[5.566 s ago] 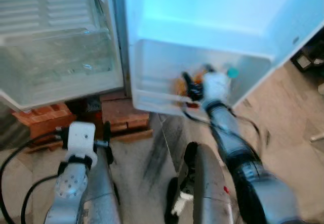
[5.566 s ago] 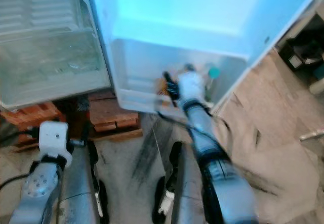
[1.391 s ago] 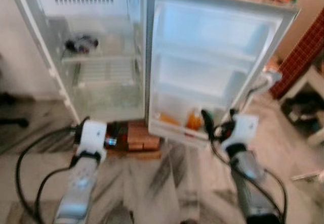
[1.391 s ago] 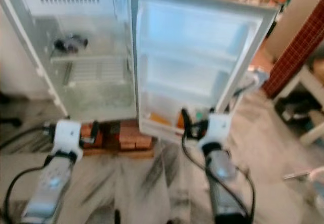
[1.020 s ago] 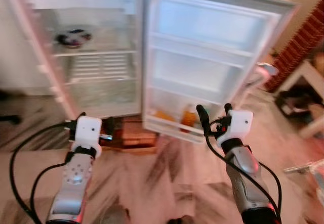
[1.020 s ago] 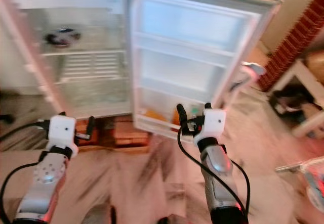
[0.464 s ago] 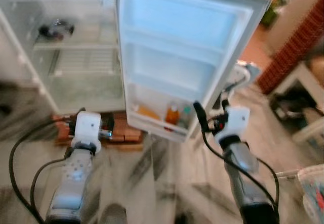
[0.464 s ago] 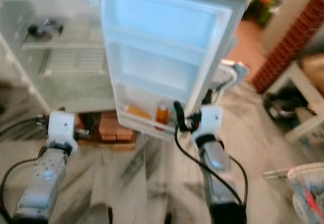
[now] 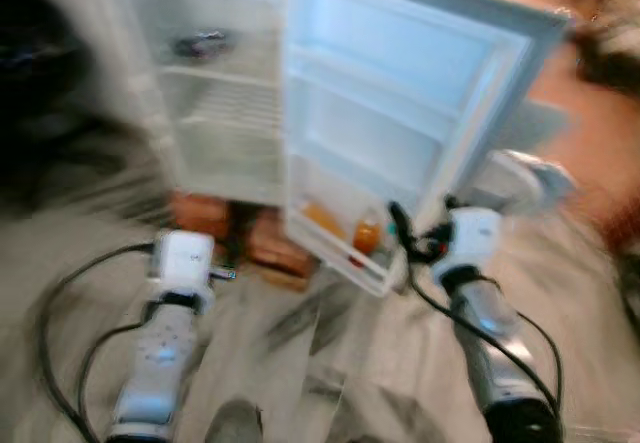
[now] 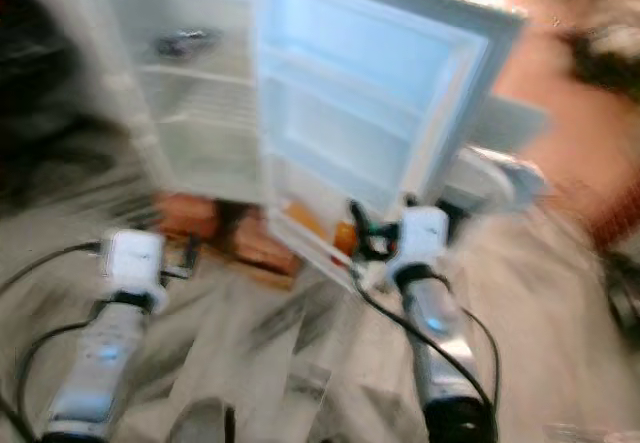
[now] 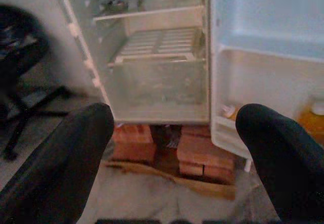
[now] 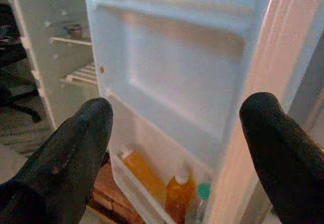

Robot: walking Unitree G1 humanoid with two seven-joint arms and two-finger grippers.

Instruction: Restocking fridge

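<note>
The white fridge stands open, and its door (image 9: pixel 400 113) swings out to the right. The door's bottom shelf (image 12: pixel 136 193) holds an upright orange bottle (image 12: pixel 178 196), a second orange bottle (image 12: pixel 144 172) lying down, and a green-capped item (image 12: pixel 203 189). My right gripper (image 9: pixel 422 225) is open and empty, a short way in front of that shelf. My left gripper (image 11: pixel 177 115) is open and empty too, held low and facing the fridge body. A dark bowl (image 11: pixel 120 2) sits on an upper shelf inside. The eye views are blurred.
Red bricks (image 11: pixel 197 153) prop up the fridge base. A clear crisper drawer (image 11: pixel 157 82) fills the bottom of the fridge body. A dark office chair (image 11: pixel 20 72) stands on the left. Marbled floor (image 9: pixel 330 363) lies between me and the fridge.
The camera has backed off and swung, so the whole fridge has shifted in view. My right gripper has come away from the door shelf where it reached earlier. Both grippers stay open.
</note>
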